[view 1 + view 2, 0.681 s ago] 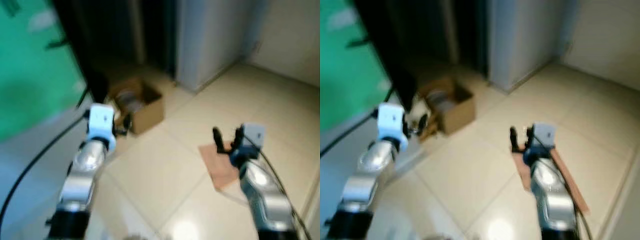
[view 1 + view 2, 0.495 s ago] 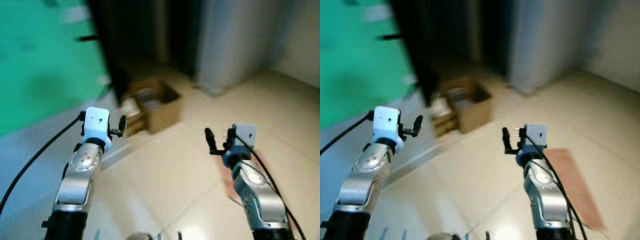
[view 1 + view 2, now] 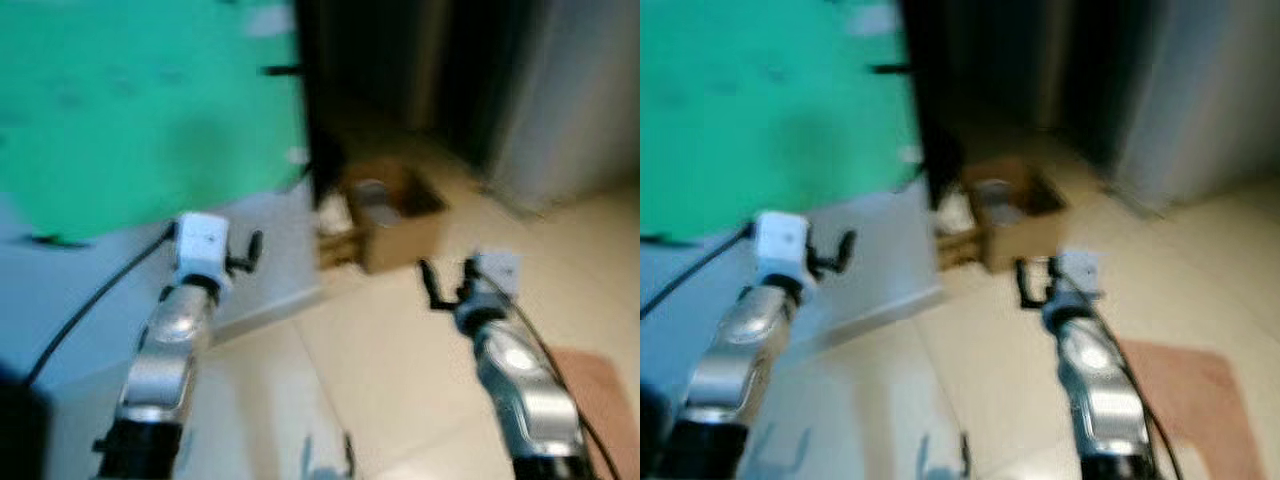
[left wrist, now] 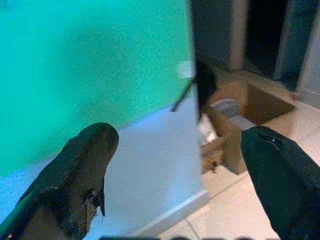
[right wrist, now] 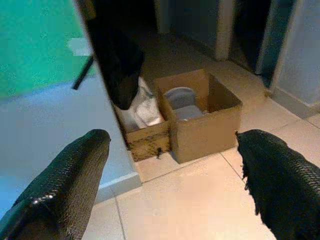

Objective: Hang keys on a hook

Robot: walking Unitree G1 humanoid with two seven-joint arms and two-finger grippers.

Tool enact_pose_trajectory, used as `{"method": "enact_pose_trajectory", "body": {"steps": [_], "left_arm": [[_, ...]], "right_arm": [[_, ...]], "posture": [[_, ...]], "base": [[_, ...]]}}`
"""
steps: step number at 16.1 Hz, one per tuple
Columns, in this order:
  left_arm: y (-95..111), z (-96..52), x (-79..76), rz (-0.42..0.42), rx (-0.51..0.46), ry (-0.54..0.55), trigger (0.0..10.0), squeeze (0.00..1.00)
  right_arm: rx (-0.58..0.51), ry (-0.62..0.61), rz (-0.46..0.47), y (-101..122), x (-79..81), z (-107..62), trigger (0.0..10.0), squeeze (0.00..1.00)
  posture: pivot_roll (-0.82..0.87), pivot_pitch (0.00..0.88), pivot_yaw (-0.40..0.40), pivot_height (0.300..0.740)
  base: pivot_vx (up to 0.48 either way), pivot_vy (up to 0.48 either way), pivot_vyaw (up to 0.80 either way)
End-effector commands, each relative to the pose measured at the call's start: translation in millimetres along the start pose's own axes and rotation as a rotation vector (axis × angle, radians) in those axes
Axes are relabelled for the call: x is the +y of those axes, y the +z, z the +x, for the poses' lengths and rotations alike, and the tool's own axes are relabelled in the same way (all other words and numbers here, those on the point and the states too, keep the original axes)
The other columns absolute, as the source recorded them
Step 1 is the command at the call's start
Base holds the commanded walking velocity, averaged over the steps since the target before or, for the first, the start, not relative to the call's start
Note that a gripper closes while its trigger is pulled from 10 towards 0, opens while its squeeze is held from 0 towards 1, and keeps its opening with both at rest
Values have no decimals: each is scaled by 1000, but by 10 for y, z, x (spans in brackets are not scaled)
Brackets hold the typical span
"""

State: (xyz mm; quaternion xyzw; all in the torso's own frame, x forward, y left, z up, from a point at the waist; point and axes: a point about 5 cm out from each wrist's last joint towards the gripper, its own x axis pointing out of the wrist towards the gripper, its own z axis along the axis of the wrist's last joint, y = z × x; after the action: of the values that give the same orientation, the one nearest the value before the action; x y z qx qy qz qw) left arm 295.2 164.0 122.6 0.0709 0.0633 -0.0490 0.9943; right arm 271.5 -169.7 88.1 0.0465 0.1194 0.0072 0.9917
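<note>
Keys are in neither end effector: left [image 4: 175, 170] and right [image 5: 170, 180] both spread wide, empty.

camera: swung left | green wall [image 3: 140, 100]: fills more frame | cardboard box [image 3: 400, 215]: now right of centre

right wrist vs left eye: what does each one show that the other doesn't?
Right wrist alone: sharp detail of the small patterned box touching the cardboard box, pale items inside both, and the right end effector's fingers spread wide. Left eye alone: both silver arms, the left end effector raised before the green wall, and the reddish mat on the tiles. Shared: cardboard box, green wall, dark doorway, tiled floor.
</note>
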Motion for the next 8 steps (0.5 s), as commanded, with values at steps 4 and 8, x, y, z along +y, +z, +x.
{"method": "enact_pose_trajectory", "body": {"steps": [4,8], "left_arm": [[9,-23,115,7,-1,40,10000,0],[-24,-71,134,0,8,54,10000,0]], "right_arm": [[-20,41,-2,75,103,46,10000,1000],[-17,41,-13,74,85,74,10000,1000]], "posture": [[-90,0,37,740],[-66,0,11,740]], "base": [[312,0,800],[312,0,800]]}}
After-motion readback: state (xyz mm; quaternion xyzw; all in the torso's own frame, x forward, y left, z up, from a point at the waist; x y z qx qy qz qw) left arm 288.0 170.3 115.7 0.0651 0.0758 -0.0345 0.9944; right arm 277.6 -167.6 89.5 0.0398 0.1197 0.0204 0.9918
